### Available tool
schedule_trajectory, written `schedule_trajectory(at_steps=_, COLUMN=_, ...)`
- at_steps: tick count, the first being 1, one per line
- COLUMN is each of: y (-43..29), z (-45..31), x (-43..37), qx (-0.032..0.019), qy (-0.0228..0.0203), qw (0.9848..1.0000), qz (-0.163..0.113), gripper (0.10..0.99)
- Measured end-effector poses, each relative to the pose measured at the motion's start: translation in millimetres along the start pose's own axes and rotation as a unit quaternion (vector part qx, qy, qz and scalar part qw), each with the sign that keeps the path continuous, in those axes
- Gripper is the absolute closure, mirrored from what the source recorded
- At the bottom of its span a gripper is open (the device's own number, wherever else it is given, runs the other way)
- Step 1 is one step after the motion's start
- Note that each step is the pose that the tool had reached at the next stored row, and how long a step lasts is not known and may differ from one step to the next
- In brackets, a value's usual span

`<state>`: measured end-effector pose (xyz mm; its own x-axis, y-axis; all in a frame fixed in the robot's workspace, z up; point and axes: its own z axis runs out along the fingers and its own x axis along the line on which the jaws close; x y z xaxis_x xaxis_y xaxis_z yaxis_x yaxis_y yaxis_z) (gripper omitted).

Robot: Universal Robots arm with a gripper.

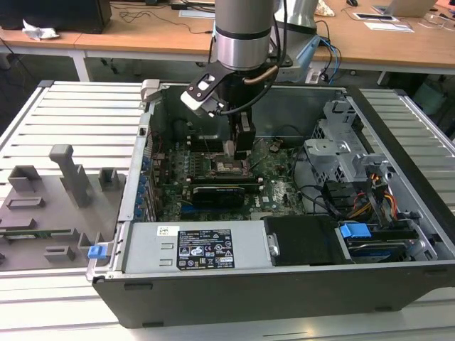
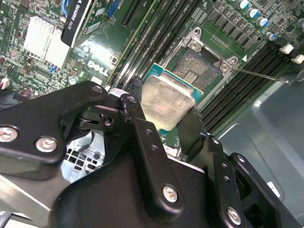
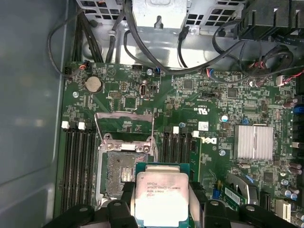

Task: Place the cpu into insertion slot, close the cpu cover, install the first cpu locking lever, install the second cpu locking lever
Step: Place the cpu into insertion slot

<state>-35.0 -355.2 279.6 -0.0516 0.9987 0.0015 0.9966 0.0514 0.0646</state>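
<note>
My gripper (image 1: 233,150) hangs inside the open computer case, just above the motherboard's cpu socket (image 1: 227,168). It is shut on the cpu (image 2: 166,100), a square chip with a pale silver top and green edges, held between the two black fingers (image 2: 138,111). In the first wrist view the cpu (image 3: 161,199) sits partly over one edge of the bare socket (image 3: 119,173), apart from it. The cpu cover (image 3: 124,115) stands swung open at the socket's far side. A thin metal lever (image 2: 259,75) sticks out beside the socket (image 2: 202,66).
Memory slots (image 3: 78,166) flank the socket, and a finned heat sink (image 3: 253,142) lies further along the board. A graphics card (image 1: 217,193), power supply (image 1: 202,249), drive cage (image 1: 341,142) and cables crowd the case. A grey fixture plate (image 1: 43,206) lies at the exterior view's left.
</note>
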Motion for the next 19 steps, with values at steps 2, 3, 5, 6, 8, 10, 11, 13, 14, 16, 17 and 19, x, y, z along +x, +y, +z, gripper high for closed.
schedule_trajectory(at_steps=2, y=-0.2, z=1.1, x=0.0, qx=0.0001, qy=-0.0001, qw=1.0000, qz=0.000, gripper=0.549)
schedule_trajectory(at_steps=3, y=-0.3, z=1.6, x=0.0, qx=0.0001, qy=0.0000, qw=1.0000, qz=0.000, gripper=0.549)
schedule_trajectory(at_steps=5, y=-0.4, z=2.5, x=0.0, qx=0.0001, qy=0.0000, qw=1.0000, qz=0.000, gripper=0.549)
schedule_trajectory(at_steps=6, y=-0.5, z=3.1, x=0.0, qx=0.0001, qy=0.0000, qw=1.0000, qz=0.000, gripper=0.549)
schedule_trajectory(at_steps=8, y=-0.8, z=4.0, x=0.0, qx=0.0001, qy=0.0000, qw=1.0000, qz=0.000, gripper=0.549)
schedule_trajectory(at_steps=10, y=-1.3, z=4.7, x=0.1, qx=0.0001, qy=0.0000, qw=1.0000, qz=0.000, gripper=0.549)
schedule_trajectory(at_steps=11, y=-1.5, z=5.3, x=0.4, qx=0.0001, qy=-0.0001, qw=1.0000, qz=0.000, gripper=0.549)
schedule_trajectory(at_steps=13, y=-1.6, z=6.4, x=2.0, qx=0.0001, qy=0.0000, qw=1.0000, qz=0.000, gripper=0.549)
schedule_trajectory(at_steps=14, y=-1.7, z=7.1, x=3.3, qx=0.0001, qy=0.0000, qw=1.0000, qz=0.000, gripper=0.549)
schedule_trajectory(at_steps=16, y=-1.6, z=9.9, x=7.9, qx=0.0004, qy=0.0000, qw=1.0000, qz=0.000, gripper=0.549)
schedule_trajectory(at_steps=17, y=-1.6, z=11.8, x=10.4, qx=0.0008, qy=0.0000, qw=1.0000, qz=0.000, gripper=0.549)
schedule_trajectory(at_steps=19, y=-1.6, z=16.0, x=16.0, qx=0.0020, qy=-0.0001, qw=1.0000, qz=0.000, gripper=0.549)
